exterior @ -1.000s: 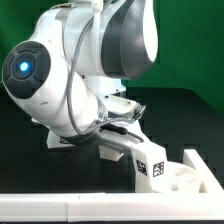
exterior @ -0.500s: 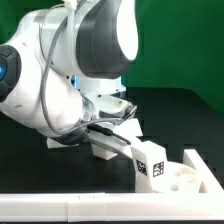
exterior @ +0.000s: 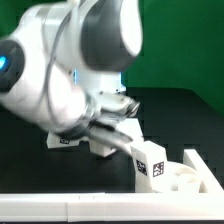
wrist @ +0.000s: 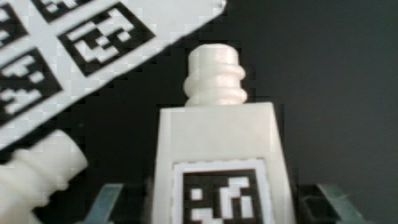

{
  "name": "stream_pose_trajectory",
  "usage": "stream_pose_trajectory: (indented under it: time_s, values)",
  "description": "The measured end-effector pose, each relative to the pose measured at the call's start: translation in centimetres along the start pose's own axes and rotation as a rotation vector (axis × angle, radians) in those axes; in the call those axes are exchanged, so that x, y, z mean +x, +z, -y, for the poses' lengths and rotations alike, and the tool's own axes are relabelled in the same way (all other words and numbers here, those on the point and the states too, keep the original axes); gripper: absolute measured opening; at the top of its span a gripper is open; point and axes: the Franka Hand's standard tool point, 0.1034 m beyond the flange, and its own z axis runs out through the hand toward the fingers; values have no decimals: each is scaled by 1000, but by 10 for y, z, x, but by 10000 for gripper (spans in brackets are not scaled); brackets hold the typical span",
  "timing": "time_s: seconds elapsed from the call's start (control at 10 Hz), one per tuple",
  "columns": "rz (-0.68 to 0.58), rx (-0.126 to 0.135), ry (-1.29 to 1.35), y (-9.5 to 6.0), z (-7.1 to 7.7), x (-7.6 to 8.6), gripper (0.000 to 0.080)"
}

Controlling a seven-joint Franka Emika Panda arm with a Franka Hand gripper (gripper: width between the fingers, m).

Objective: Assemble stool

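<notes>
**Getting a square hold on the stool leg**

The chunky white plastic leg with a ribbed peg at its end (wrist: 217,140) is held in the gripper. In the wrist view it sits between the fingers of the two-finger gripper (wrist: 221,206), with its square black-and-white tag facing the camera. A dark finger (wrist: 118,198) shows on each flank of the leg, close in. The pads are pressing the plastic. In the exterior view the arm's bulk hides the grip.

Judged from this, the step in hand is picking up this leg for fitting into the round white disc seat with sockets (exterior: 188,180). The seat rests well apart, against the long white corner rail (exterior: 40,206).

To do it well, the leg should sit centred between the fingers with its flat sides parallel to them, so it does not twist as the grip tightens. A second white leg (wrist: 39,175) lies just beside it, and the flat white marker board (wrist: 71,45) is near the peg end. The lift is therefore best taken straight up, without sweeping sideways. The ribbed peg should stay free of the fingers, since it probably has to enter a socket.
</notes>
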Motion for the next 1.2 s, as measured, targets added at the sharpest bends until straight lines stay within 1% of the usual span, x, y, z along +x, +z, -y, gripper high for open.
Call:
stream_pose_trajectory:
  time_s: [0.1, 0.2, 0.3, 0.4, 0.5, 0.6, 0.7, 0.8, 0.9, 1.0, 1.1, 1.2]
  values:
    - [-96, -55, -41, -22, 11, -16, 333]
    - [-181, -65, -74, -30, 17, -22, 333]
    - [-240, -51, -71, -27, 17, -16, 334]
    - [-310, -34, -82, -28, 22, -14, 334]
    - [-386, -23, -102, -30, 29, -17, 334]
    - [-452, -37, -123, -36, 42, -22, 334]
    - [-542, -55, -191, -55, 64, -34, 334]
    - [-618, -82, -276, -75, 79, -49, 334]
    - [-738, -76, -327, -87, 90, -50, 334]
    - [-784, -55, -337, -79, 91, -51, 334]
    - [-814, -42, -340, -78, 93, -50, 334]
    - [-895, -23, -372, -82, 104, -48, 334]
